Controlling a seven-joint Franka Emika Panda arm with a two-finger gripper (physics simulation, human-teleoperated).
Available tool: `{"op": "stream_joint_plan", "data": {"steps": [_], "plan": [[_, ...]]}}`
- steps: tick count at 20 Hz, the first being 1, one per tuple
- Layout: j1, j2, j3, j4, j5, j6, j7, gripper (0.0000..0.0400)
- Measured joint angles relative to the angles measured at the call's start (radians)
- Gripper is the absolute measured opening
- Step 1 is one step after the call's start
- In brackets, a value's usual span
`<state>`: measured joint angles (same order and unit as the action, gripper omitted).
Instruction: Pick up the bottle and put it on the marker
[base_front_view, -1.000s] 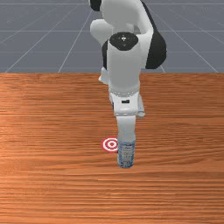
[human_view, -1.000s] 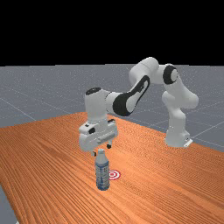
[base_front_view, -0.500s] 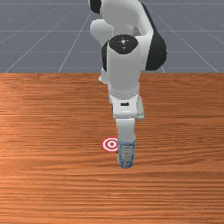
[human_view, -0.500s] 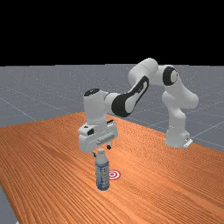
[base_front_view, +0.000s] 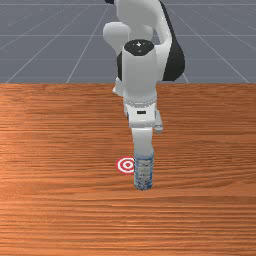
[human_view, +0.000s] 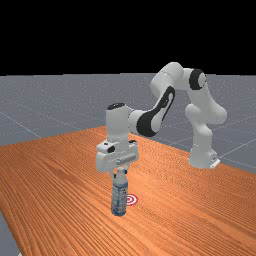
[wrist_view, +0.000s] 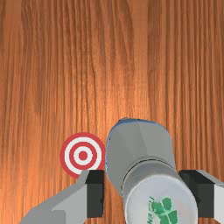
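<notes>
- So our one container is the bottle, pale up top with a blue-and-white label around it. What's in it, we can't make out.
- Looking down in the wrist view we get its round cap right up close, pale grey with a green leafy print on it.
- Our gripper is right at the top of the bottle, pointing down — how wide it's open we honestly can't tell, and same for whether it's got a real hold.
- The marker, red and white rings, is just beside the bottle. It's on the bottle's left in the front view and peeks out past its right side in the far view — so the bottle isn't centred on it.
- Can't say if the bottle's base is touching the table.
- The arm's base is well apart from the bottle, off toward the far view's right.
</notes>
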<state>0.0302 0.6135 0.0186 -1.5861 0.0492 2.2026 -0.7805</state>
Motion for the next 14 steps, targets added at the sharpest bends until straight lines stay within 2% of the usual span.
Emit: {"op": "stream_joint_plan", "data": {"steps": [1, 2, 4, 5, 6, 8, 10, 14], "plan": [[0.001, 0.037, -0.002, 0.107, 0.001, -0.182, 0.016, 0.0211], [0.001, 0.036, -0.002, 0.107, 0.001, -0.182, 0.017, 0.0190], [-0.001, 0.046, -0.001, 0.134, -0.001, -0.214, 0.008, 0.0182], [-0.002, 0.034, -0.001, 0.111, -0.001, -0.187, 0.007, 0.0185], [-0.001, 0.166, -0.001, 0.340, -0.003, -0.300, 0.011, 0.0182], [-0.002, 0.159, -0.002, 0.329, -0.004, -0.285, 0.011, 0.0179], [0.000, 0.151, -0.022, 0.315, 0.030, -0.275, 0.136, 0.0179], [-0.043, 0.152, -0.033, 0.317, 0.035, -0.282, 0.096, 0.0179]]}}
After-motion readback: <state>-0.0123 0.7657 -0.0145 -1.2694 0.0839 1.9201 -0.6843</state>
